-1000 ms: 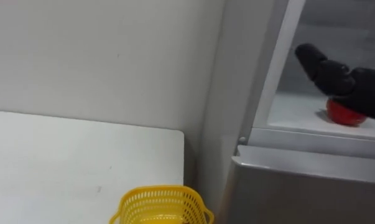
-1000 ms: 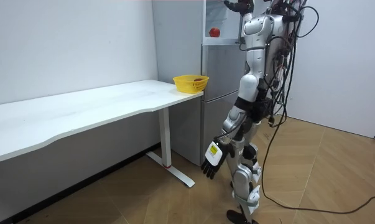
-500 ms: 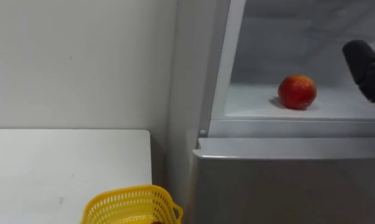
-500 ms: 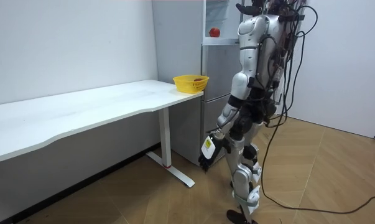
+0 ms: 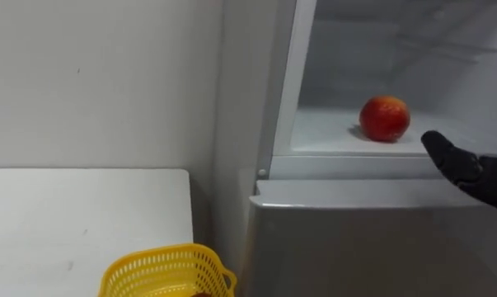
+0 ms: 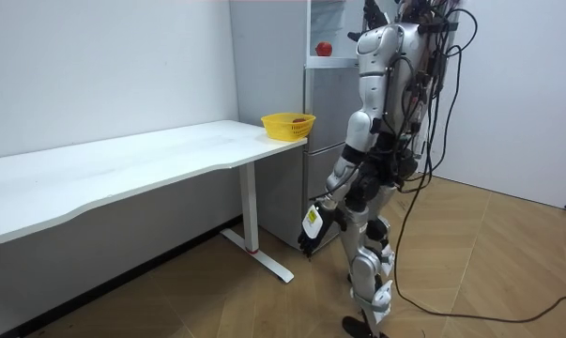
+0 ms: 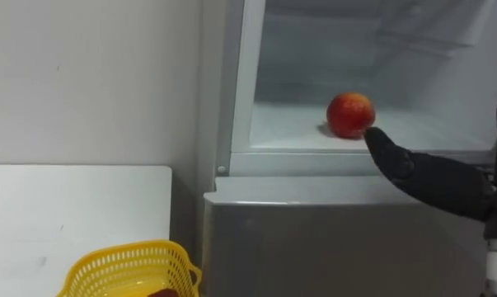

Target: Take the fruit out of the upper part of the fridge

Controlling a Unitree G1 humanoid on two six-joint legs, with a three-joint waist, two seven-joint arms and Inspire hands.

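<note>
**Hand reaching toward an apple in the open upper fridge**

A red apple (image 5: 385,118) sits on the shelf (image 5: 330,136) of the fridge (image 5: 355,239) (its upper compartment, which stands open). The black right hand (image 7: 425,180) comes in from the right, straight-fingered and empty, near the apple but apart from it. The left hand (image 6: 311,228) hangs low by the fridge; it is open. A yellow basket (image 5: 161,272) sits on the bench (image 5: 67,214) beside the fridge.

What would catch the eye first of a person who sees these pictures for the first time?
A red apple sits alone on the white shelf of the open upper fridge. The black right robot hand reaches toward it from the right, fingers straight, apart from it. A yellow basket stands on the white table's corner beside the fridge.
</note>
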